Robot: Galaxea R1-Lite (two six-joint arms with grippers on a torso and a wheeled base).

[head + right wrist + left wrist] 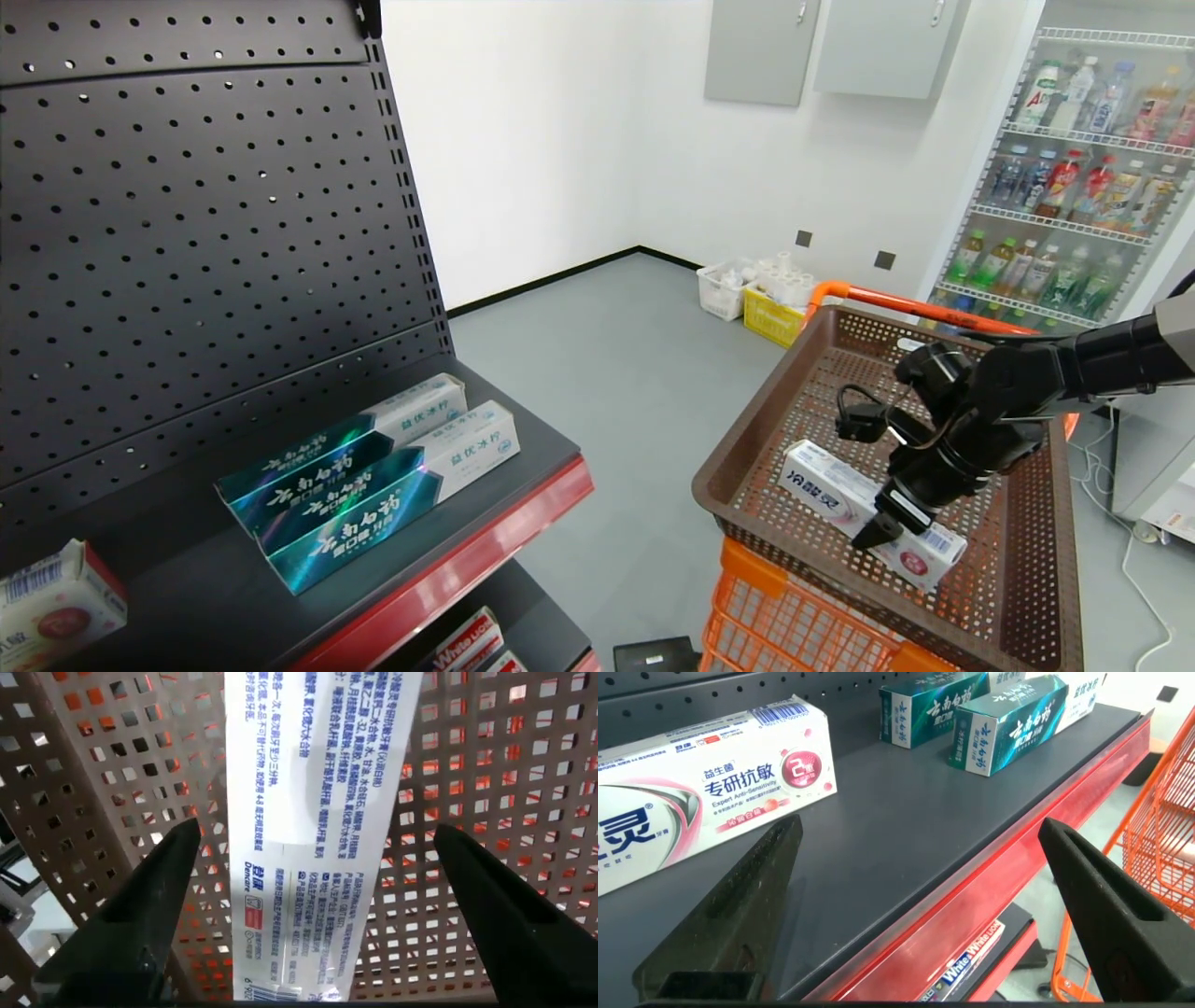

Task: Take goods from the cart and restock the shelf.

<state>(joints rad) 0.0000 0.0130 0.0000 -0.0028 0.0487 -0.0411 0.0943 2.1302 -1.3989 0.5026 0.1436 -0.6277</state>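
Note:
A white toothpaste box [845,499] lies in the brown perforated basket [766,411] on top of the orange cart [794,625]. My right gripper [892,527] hangs just over that box, open, and its fingers straddle the box [313,831] without touching it. My left gripper [915,943] is open and holds nothing, level with the black shelf board [906,831]. On that shelf [523,448] lie two teal toothpaste boxes [373,471] side by side and a white and pink toothpaste box [710,789] further along.
The black pegboard [205,215] backs the shelf, which has a red front edge [467,560]. More boxes [467,644] lie on the lower shelf. White [724,289] and yellow [773,317] baskets stand on the floor by the far wall. A drinks fridge [1074,187] stands behind the cart.

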